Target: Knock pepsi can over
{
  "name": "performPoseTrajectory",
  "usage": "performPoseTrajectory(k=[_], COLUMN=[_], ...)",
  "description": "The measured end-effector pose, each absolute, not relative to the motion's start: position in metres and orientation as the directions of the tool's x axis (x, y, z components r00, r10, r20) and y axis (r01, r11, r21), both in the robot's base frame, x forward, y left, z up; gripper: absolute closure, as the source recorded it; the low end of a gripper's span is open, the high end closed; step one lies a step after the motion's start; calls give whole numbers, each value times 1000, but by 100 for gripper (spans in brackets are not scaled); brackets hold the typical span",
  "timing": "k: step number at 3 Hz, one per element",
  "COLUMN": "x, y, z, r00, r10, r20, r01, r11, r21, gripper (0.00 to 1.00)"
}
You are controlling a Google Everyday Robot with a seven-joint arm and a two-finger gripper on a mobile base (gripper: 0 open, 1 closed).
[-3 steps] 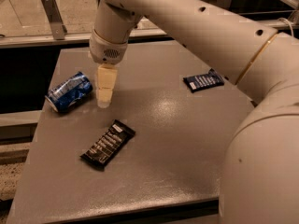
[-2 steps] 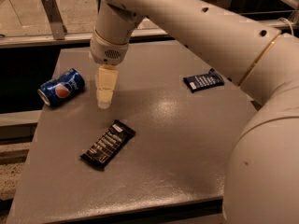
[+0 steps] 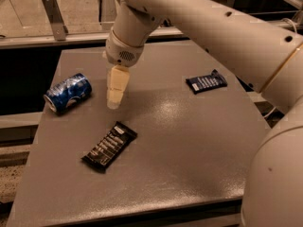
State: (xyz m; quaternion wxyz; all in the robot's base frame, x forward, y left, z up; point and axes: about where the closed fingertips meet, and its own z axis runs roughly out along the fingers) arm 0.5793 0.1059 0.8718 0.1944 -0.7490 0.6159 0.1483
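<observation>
The pepsi can (image 3: 67, 92) lay flat on its side near the left edge of the table (image 3: 189, 150), silver end facing the near left. Nearest the front, a dark snack bar wrapper (image 3: 109, 145) lay flat on a slant. Behind it, the tool hung just right of the can, apart from it, pointing down, fingers wide open, holding nothing. Farther back right lay a second wrapper (image 3: 206, 82).
</observation>
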Motion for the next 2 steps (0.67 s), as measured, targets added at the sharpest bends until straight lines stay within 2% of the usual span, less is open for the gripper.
performPoseTrajectory(k=[2], x=[616], y=[32], z=[902], r00=[72], r10=[-762], r20=[-643], r01=[-979], r11=[68], r21=[-191], gripper=[0])
